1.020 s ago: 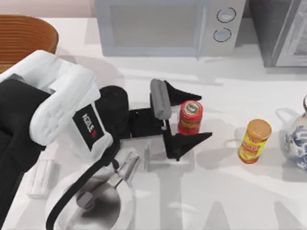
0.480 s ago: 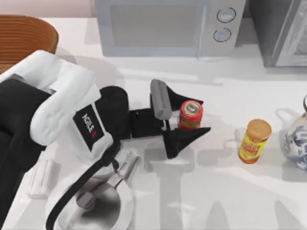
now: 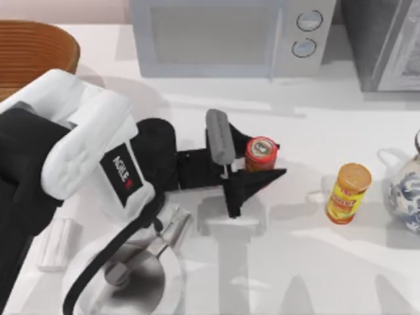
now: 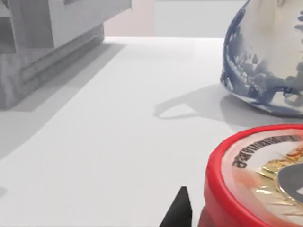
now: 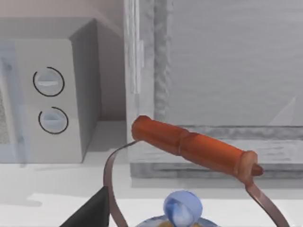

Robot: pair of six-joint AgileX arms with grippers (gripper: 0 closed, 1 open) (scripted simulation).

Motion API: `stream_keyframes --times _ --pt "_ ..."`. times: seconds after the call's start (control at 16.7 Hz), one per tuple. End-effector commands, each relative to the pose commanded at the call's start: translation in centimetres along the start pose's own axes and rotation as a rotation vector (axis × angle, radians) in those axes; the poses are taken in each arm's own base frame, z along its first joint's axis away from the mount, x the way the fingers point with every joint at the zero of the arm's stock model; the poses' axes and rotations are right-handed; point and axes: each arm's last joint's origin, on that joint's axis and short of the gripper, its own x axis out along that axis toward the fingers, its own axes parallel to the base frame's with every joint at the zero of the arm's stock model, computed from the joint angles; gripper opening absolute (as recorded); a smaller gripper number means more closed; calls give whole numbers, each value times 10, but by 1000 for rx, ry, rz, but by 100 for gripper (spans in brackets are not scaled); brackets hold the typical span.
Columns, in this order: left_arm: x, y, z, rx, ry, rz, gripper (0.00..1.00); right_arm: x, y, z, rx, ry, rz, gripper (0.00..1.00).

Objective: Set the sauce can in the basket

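The sauce can (image 3: pixel 261 153) stands upright near the middle of the white table (image 3: pixel 315 262), in front of the microwave (image 3: pixel 230 36). The left gripper (image 3: pixel 266 157) has closed its two black fingers (image 3: pixel 252 184) against the can's sides, gripping it. In the left wrist view the can's red rim (image 4: pixel 213 165) sits close by, with a blue-and-white teapot (image 4: pixel 265 61) beyond. A yellow-labelled container (image 3: pixel 348 192) stands to the can's right, apart from it. The wicker basket (image 3: pixel 33 52) sits at the table's far left corner. The right wrist view faces the teapot's orange handle (image 5: pixel 194 146); whether the right gripper is open cannot be told.
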Motion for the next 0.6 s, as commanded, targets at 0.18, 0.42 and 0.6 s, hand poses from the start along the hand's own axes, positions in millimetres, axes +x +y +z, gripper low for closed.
stream_keyframes --times 0.18,0.42,0.6 --pt "0 0 0 0 0 0 0 0 0 0 0 0 0 100" --pt "0 0 0 0 0 0 0 0 0 0 0 0 0 100" --pt "-2 3 4 0 -4 -2 0 0 0 0 0 0 0 100"
